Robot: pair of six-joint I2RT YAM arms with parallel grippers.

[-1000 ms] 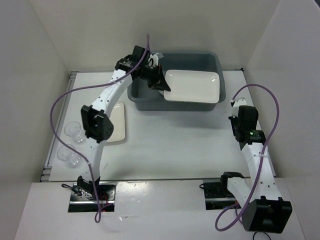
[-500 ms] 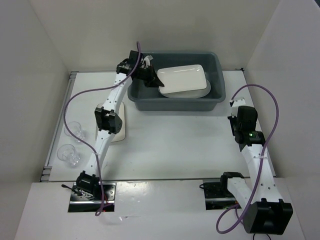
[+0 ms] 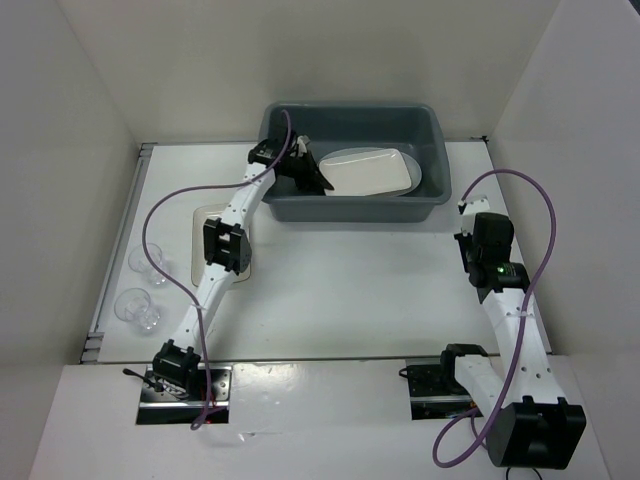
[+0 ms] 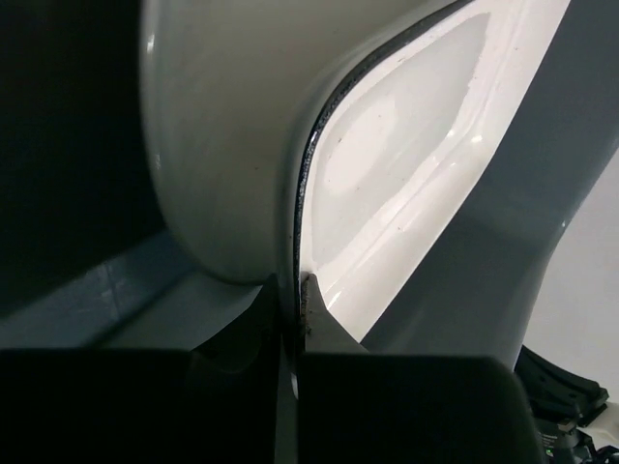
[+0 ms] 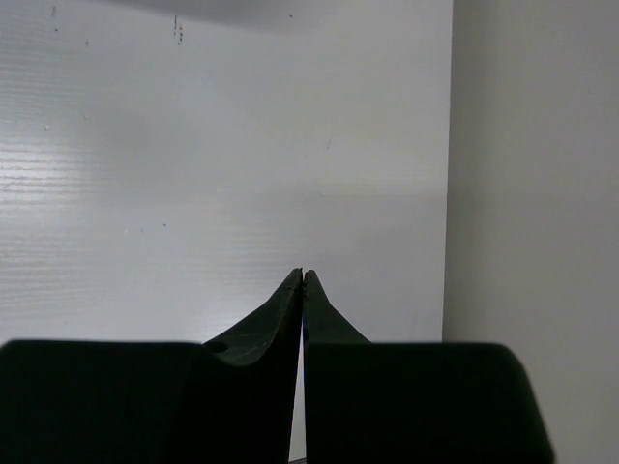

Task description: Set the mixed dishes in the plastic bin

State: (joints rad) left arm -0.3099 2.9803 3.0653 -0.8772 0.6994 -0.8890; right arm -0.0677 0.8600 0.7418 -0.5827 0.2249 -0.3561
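Far L on table (image 3: 340, 285): two glass cups (image 3: 147, 262), upright, near each other, well apart from the bin (image 3: 350, 212). Just R of them a cream plate (image 3: 196, 225) lies flat on the table, partly hidden under the L arm's elbow.

L arm reaches fwd over the bin's near-left corner. The left gripper (image 3: 312, 177) is inside the bin, clamped on the rim of a white plate (image 3: 372, 170). Wrist view agrees: fingers (image 4: 319, 329) pinch the plate edge, w/ only the rim's thickness between them. The plate sits low in the bin, close to flat. A second white edge shows at its R end, so it may lie on another dish; cannot tell for sure.

Far R: right gripper (image 3: 467, 208) hangs over bare table nr the side wall, tips pressed together, holding nothing.

Step in hand (judged): setting the white plate down in the bin, release not yet done. Next move calls for spreading the fingers once the plate is supported, then lifting the wrist clear of the bin wall w/o dragging the rim. Cream plate and cups remain outside.
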